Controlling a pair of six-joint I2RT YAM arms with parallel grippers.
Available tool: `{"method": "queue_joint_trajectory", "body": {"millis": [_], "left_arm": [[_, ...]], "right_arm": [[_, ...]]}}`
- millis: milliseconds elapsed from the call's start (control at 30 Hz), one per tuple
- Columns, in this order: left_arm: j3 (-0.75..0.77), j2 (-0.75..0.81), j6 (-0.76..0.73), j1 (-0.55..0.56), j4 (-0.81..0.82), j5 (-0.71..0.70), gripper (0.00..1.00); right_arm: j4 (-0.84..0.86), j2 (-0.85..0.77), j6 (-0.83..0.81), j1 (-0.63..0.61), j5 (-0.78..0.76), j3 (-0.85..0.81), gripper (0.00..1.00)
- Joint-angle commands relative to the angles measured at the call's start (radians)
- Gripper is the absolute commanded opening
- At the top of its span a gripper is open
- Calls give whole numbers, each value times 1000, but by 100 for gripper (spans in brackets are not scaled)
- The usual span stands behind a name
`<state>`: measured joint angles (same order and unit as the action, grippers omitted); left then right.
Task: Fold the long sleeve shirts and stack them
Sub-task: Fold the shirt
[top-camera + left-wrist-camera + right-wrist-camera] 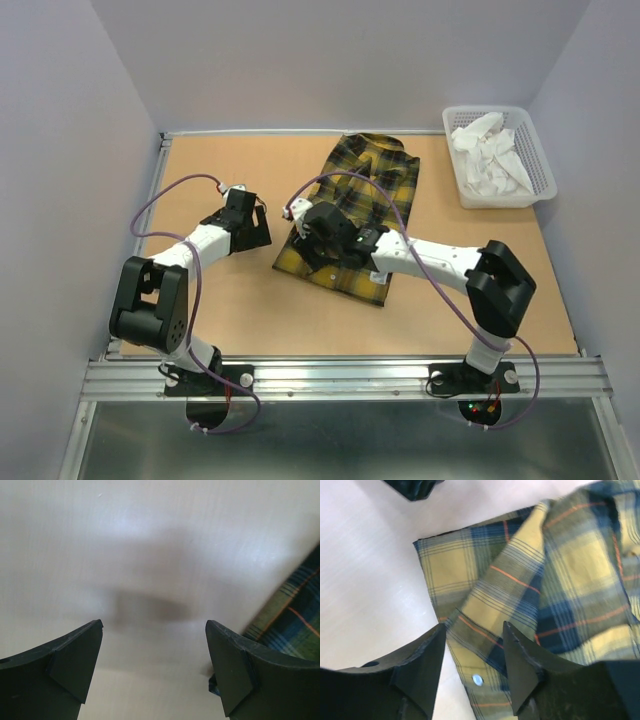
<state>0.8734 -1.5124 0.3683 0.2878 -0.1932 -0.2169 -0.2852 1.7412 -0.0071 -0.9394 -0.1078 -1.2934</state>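
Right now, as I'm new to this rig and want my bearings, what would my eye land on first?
The yellow and dark plaid shirt lies partly folded mid-table, and the right claw is poised over its buttoned edge, jaws apart. Next comes the white basket at the far right corner, heaped with crumpled white items. The left claw hangs wide open over bare table beside the shirt's left side.

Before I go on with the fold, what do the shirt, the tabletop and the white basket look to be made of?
Shirt: woven cloth, matte, yellow and dark plaid; thread lines and soft folds show. Its small glossy button is probably plastic.
Tabletop: tan and matte with faint streaks, likely wood or fibreboard.
Basket: white perforated plastic, judging by its gridded walls.
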Motion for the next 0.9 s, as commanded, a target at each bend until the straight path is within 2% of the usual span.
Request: {"method": "queue_joint_trajectory", "body": {"millis": [0,167,600,867], "left_arm": [[44,11,27,-47,-38,-1,96],[36,24,32,-107,-20,50,95],[38,24,32,-141,-17,79,96],[38,26,31,-144,-20,82,95]], "right_arm": [[4,53,-97,-64,-99,-108,53],[-3,130,-139,-93,-138,-145,47],[-34,219,-205,-113,-265,-150,39],[-32,225,-238,-111,-361,-167,10]]}}
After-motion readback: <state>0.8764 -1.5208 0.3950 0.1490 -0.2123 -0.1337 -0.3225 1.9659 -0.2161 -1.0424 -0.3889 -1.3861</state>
